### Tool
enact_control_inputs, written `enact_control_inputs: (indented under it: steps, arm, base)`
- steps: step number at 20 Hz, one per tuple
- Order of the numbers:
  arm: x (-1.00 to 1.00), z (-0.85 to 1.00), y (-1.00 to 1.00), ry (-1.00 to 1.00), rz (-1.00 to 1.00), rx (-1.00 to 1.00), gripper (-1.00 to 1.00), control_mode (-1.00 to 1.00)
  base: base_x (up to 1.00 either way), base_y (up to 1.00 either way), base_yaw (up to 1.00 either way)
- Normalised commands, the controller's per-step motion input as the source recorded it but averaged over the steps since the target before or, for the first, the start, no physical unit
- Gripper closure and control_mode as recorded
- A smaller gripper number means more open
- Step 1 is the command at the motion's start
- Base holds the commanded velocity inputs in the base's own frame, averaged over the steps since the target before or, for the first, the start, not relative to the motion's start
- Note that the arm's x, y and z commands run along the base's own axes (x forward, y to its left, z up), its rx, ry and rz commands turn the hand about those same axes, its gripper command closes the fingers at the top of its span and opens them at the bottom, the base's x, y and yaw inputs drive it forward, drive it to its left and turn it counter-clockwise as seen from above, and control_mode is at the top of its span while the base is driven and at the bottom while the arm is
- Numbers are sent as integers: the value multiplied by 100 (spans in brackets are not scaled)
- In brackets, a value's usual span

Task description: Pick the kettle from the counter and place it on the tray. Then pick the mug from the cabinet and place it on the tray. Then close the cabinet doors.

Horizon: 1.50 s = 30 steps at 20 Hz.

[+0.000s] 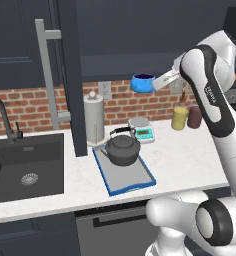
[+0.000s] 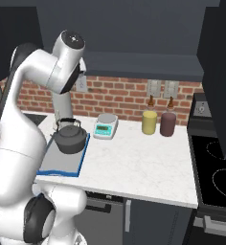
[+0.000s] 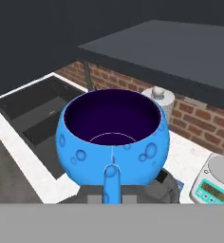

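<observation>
- Mug (image 1: 143, 82) hangs in the air at upper centre of the left base view, above the counter (image 1: 180, 162) and below the dark cabinet (image 1: 140, 30); in the hand view it sits centre frame, blue with a dark inside.
- Gripper (image 1: 157, 83) is clamped tight on the mug's handle side (its fingertips are visible below the mug in the hand view).
- Kettle (image 1: 122, 148) already sits on the tray (image 1: 135, 181), lower centre of the left base view, so the mug step appears to be in hand.
- Next move, as I judge it, calls for lowering the mug onto the bare part of the tray in front of the kettle, clear of its handle, then releasing.
- Arm reaches from the right of the frame, elbow high, hand pointing left toward the open cabinet door (image 1: 70, 75).
</observation>
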Motion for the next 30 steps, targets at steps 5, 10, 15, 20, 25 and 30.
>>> enact_control_inputs:
  steps: [5,10,15,20,25,30]
  arm:
    - [-71,-45,11,15,12,0,100,-100]
    - [-34,-72,24,24,7,5,100,-100]
    - [-13,-85,13,30,11,7,100,-100]
    - [7,-88,3,12,15,3,100,-100]
    - [24,-73,-2,-5,12,0,100,-100]
    - [42,-56,0,-10,12,-1,100,-100]
  base:
    - [0,0,0]
    - [0,0,0]
    - [0,0,0]
    - [0,0,0]
    - [0,0,0]
    - [0,0,0]
